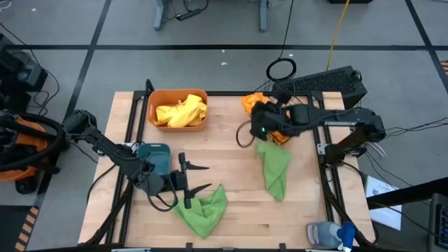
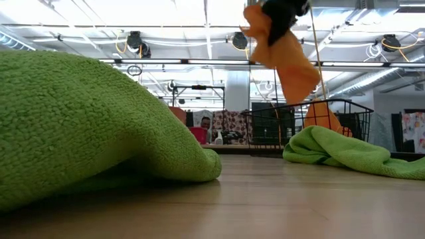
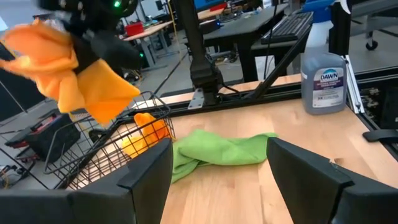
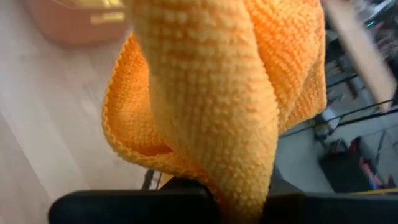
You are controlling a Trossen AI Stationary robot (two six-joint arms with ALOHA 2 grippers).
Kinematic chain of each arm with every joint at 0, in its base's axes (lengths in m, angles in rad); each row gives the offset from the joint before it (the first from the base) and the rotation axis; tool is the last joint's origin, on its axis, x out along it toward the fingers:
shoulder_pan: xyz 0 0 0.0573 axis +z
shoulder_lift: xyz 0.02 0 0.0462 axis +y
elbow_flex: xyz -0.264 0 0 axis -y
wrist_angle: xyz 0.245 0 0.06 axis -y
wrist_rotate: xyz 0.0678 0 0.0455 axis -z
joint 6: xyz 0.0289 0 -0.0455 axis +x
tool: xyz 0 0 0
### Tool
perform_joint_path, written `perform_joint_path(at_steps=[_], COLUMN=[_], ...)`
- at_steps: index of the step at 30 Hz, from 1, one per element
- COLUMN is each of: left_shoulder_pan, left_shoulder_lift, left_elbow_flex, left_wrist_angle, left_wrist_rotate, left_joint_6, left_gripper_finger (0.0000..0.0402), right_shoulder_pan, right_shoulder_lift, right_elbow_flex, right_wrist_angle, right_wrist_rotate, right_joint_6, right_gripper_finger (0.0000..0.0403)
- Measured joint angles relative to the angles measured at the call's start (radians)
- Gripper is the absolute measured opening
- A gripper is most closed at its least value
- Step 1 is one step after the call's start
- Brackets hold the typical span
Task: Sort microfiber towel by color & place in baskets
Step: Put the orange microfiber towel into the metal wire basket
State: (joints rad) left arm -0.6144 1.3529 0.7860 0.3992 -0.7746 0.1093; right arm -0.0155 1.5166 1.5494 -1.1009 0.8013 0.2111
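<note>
High view: orange plastic tub (image 1: 177, 95) at the table's far edge, holding crumpled yellow towels (image 1: 182, 111). Teal-blue tub (image 1: 157, 157) on the left side, just beside the left gripper (image 1: 197, 178), contents hidden from here. Left gripper parked high over the wood, fingers spread wide, touching nothing, with one green towel (image 1: 203, 208) heaped below the fingertips. Second green towel (image 1: 274, 166) lying right of centre, apart from every container. Dark wire-mesh basket (image 3: 118, 149) at the far right, already holding an orange cloth (image 3: 144, 132) in its bottom, seen through the mesh in the left wrist view. Right gripper (image 1: 261, 128) raised beside that basket, pinching an orange towel (image 4: 211, 93) that hangs bunched from the closed fingers, clear of the table. Blue-capped Dawn spray bottle (image 3: 323, 78) standing at the near right corner.
</note>
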Motion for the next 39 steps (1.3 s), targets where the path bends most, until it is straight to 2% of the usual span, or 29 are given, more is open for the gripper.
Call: perform_joint_path(at_steps=[4, 10, 17, 24, 27, 32, 36, 39], left_shoulder_pan=[0.0, 0.0, 0.0, 0.009, 0.022, 0.047, 0.061, 0.07], left_shoulder_lift=[0.0, 0.0, 0.0, 0.0, 0.0, 0.0, 0.0, 0.0], left_elbow_flex=[0.0, 0.0, 0.0, 0.0, 0.0, 0.0, -0.001, -0.001], left_wrist_angle=[0.0, 0.002, 0.002, 0.0, 0.0, -0.001, -0.001, -0.001], left_wrist_rotate=[0.002, 0.026, 0.041, 0.042, 0.042, 0.042, 0.044, 0.08], left_joint_6=[0.0, -0.001, 0.0, 0.031, 0.032, 0.035, 0.03, 0.027], left_gripper_finger=[0.0264, 0.0264, 0.0264, 0.0264, 0.0264, 0.0264, 0.0264, 0.0264], right_shoulder_pan=[-0.093, -0.188, -0.258, -0.289, -0.297, -0.298, -0.307, -0.339], right_shoulder_lift=[0.0, 0.0, 0.001, 0.002, 0.002, 0.002, 0.002, 0.002], right_elbow_flex=[-0.04, -0.163, -0.332, -0.438, -0.454, -0.454, -0.454, -0.454], right_wrist_angle=[0.021, 0.174, 0.399, 0.53, 0.546, 0.525, 0.472, 0.461], right_wrist_rotate=[-0.102, -0.157, -0.169, -0.156, -0.136, -0.171, -0.121, -0.135], right_joint_6=[-0.047, -0.089, -0.098, -0.079, -0.065, -0.057, -0.034, -0.015], right_gripper_finger=[0.0013, 0.0013, 0.0013, 0.0014, 0.0024, 0.0056, 0.0077, 0.0093])
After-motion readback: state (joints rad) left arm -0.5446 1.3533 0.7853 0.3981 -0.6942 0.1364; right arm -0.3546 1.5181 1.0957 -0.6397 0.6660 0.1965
